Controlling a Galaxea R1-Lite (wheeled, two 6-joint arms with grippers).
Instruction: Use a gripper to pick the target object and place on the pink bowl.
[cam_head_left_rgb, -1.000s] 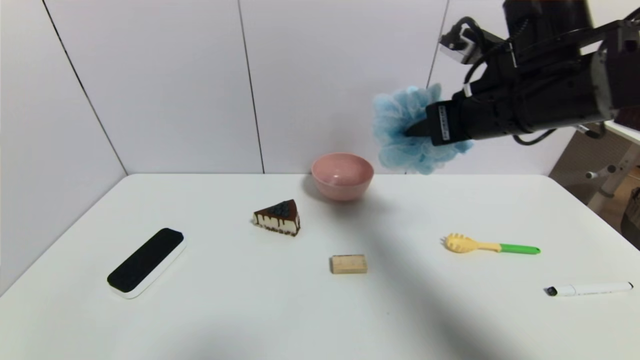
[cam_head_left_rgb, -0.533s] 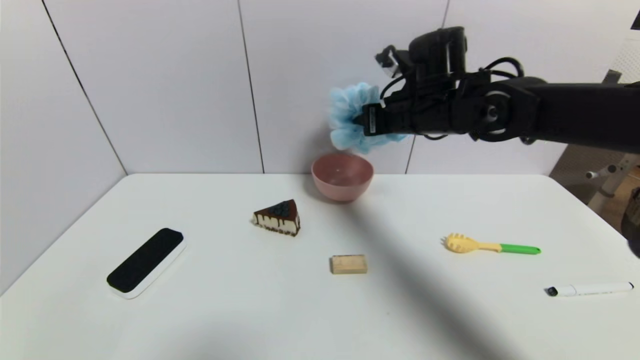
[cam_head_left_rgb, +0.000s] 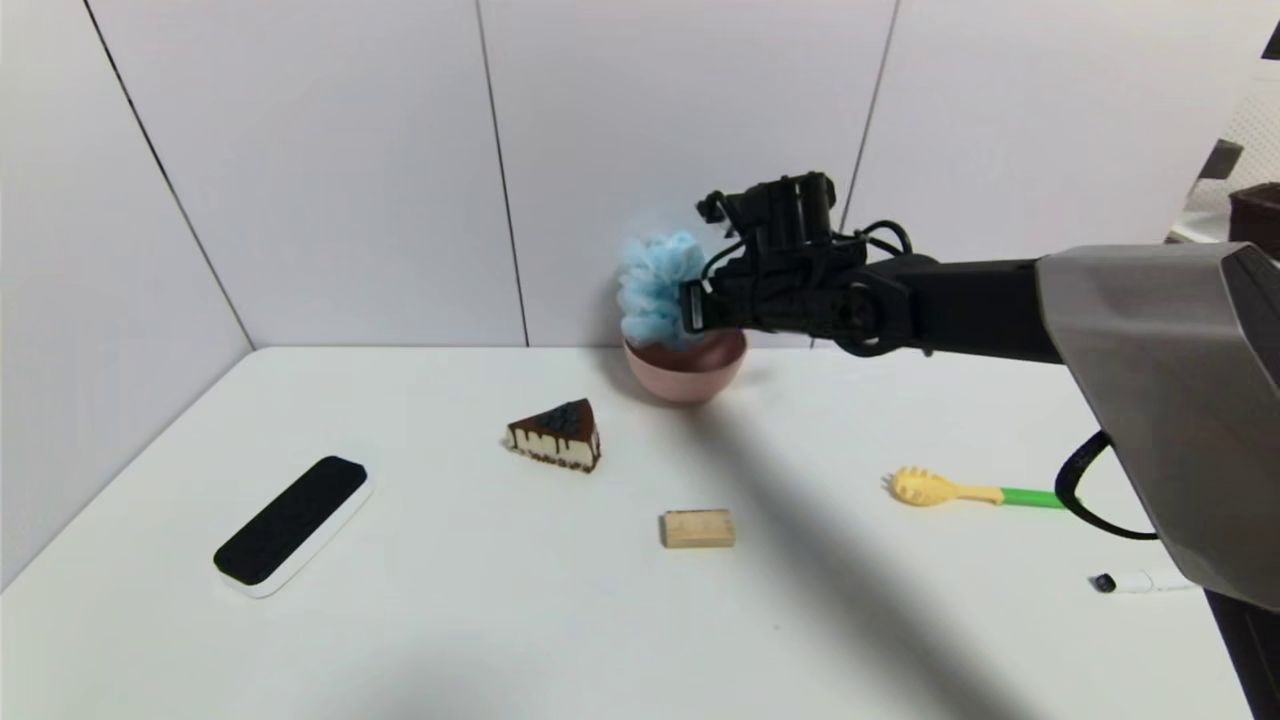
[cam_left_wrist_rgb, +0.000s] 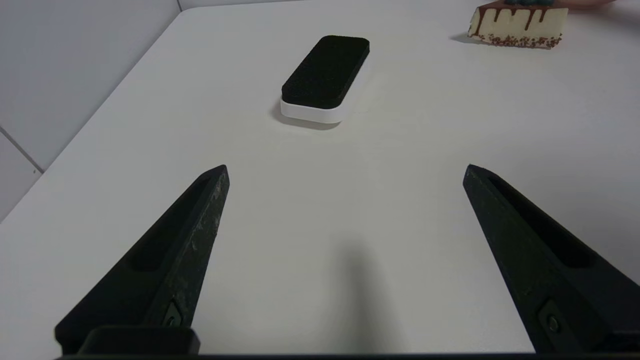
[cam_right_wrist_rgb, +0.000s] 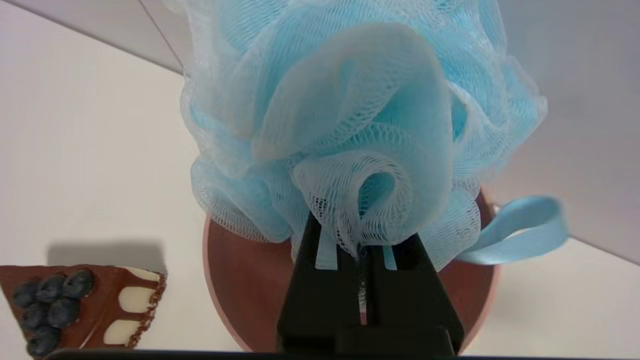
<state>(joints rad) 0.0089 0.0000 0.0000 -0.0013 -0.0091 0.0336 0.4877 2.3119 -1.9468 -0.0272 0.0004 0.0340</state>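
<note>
Right gripper (cam_right_wrist_rgb: 361, 260) pinched tight on the pouf's (cam_right_wrist_rgb: 350, 125) mesh, fingers nearly meeting, folds bunched between them. Held out over the far middle of the table (cam_head_left_rgb: 400, 600), arm reaching in from the right. Pouf (cam_head_left_rgb: 655, 288) hanging at the fingertips, directly above the bowl (cam_head_left_rgb: 690, 375), lower ruffles at or just inside the rim; whether touching the rim cannot be told. In the wrist view, bowl (cam_right_wrist_rgb: 240, 295) showing as a brown-pink disc under the mesh, ribbon loop (cam_right_wrist_rgb: 520, 227) trailing off to one side beyond the rim.

Pick done, carry done by the look of it. Left to do: lower a little if needed, release, draw back. Likely to settle into the bowl, poking up above the rim; could tip off toward the side of the loop if let go off centre.

Further out: cake slice (cam_head_left_rgb: 556, 435) near the bowl on its left and nearer the robot, wooden block (cam_head_left_rgb: 697, 528) closer still, pasta spoon (cam_head_left_rgb: 975, 490) and marker (cam_head_left_rgb: 1130, 581) on the right, eraser (cam_head_left_rgb: 292, 524) far left.

Left gripper (cam_left_wrist_rgb: 345, 172) parked low over the table's near left, fingers spread wide, holding nothing, eraser (cam_left_wrist_rgb: 325, 75) ahead of it.
</note>
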